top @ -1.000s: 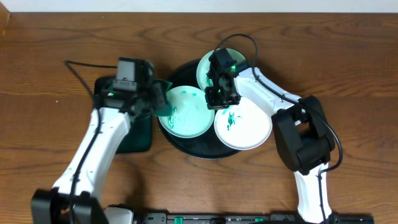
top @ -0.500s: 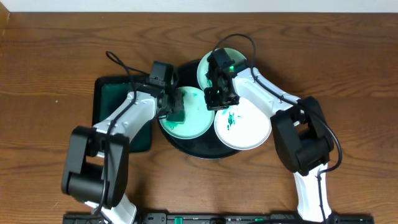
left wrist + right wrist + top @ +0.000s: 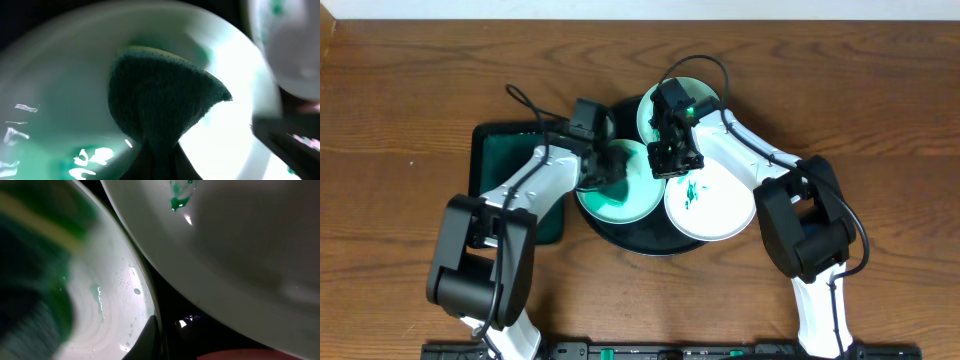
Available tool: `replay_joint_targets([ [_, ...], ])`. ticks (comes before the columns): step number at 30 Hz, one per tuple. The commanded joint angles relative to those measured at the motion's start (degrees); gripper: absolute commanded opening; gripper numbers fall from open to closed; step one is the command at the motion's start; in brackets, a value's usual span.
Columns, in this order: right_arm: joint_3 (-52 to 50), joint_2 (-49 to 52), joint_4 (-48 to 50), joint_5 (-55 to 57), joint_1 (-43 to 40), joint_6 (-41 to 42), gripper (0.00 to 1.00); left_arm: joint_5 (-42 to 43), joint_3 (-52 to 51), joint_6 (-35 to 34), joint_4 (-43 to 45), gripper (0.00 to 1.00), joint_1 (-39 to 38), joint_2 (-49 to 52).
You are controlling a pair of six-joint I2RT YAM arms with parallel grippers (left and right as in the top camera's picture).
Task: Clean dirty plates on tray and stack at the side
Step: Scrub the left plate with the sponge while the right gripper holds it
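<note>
Three pale plates lie on the round black tray [image 3: 632, 243]: a left plate [image 3: 620, 205], a back plate [image 3: 692, 92] and a right plate [image 3: 720, 205] with a green smear. My left gripper [image 3: 607, 165] is shut on a dark green sponge [image 3: 160, 95] and presses it onto the left plate [image 3: 60, 90], which is wet and tinted green. My right gripper [image 3: 667, 165] sits at that plate's right rim. In the right wrist view one finger [image 3: 146, 337] lies over the rim of the left plate [image 3: 110, 305], with the right plate [image 3: 225, 240] beside it. Its other finger is hidden.
A rectangular black tray [image 3: 490, 150] with a green inside stands left of the round tray, partly under my left arm. A black cable [image 3: 525, 105] loops above the left arm. Bare wooden table [image 3: 400, 230] surrounds everything.
My left gripper has carried the sponge right from the rectangular tray onto the left plate and further across it. My right gripper has stayed at the plate's rim.
</note>
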Motion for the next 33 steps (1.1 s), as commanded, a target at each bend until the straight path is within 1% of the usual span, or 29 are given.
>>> replay_joint_targets([
  [1, -0.3, 0.5, -1.1, 2.5, 0.3, -1.1, 0.01, 9.6, 0.0, -2.6, -0.1, 0.07, -3.4, 1.8],
  [3, -0.3, 0.5, -1.1, 2.5, 0.3, -1.1, 0.01, 9.4, 0.0, -2.9, 0.4, 0.07, -3.4, 1.8],
  [6, -0.3, 0.5, -1.3, 2.5, 0.3, -1.1, 0.01, 4.9, 0.0, -4.0, 0.0, 0.07, -1.9, 1.8],
  [9, -0.3, 0.5, -1.6, 2.5, 0.3, -1.1, 0.01, -4.0, 0.0, -5.5, -2.6, 0.07, 0.7, 1.8],
  [12, -0.3, 0.5, -1.7, 2.5, 0.3, -1.1, 0.01, -13.7, 0.0, -5.9, -8.3, 0.07, 4.2, 1.8],
  [15, -0.3, 0.5, -1.7, 2.5, 0.3, -1.1, 0.01, -20.4, 0.0, -5.7, -11.2, 0.07, 6.2, 1.8],
  [18, -0.3, 0.5, -1.7, 2.5, 0.3, -1.1, 0.01, -24.9, 0.0, -4.6, -11.0, 0.07, 6.8, 1.8],
  [22, -0.3, 0.5, -1.7, 2.5, 0.3, -1.1, 0.01, -24.3, 0.0, -1.7, -7.6, 0.07, 6.2, 1.8],
  [25, -0.3, 0.5, -1.8, 2.5, 0.3, -1.1, 0.01, -15.7, 0.0, 5.4, -3.4, 0.07, 4.5, 1.8],
  [27, -0.3, 0.5, -2.0, 2.5, 0.3, -1.1, 0.01, -12.5, 0.0, 7.9, -1.0, 0.07, 3.2, 1.8],
  [28, -0.3, 0.5, -2.0, 2.5, 0.3, -1.1, 0.01, -11.3, 0.0, 8.6, 0.4, 0.07, 2.3, 1.8],
  [33, -0.3, 0.5, -2.8, 2.6, 0.3, -1.6, 0.01, -10.9, 0.0, 8.1, 5.5, 0.07, -1.5, 1.7],
])
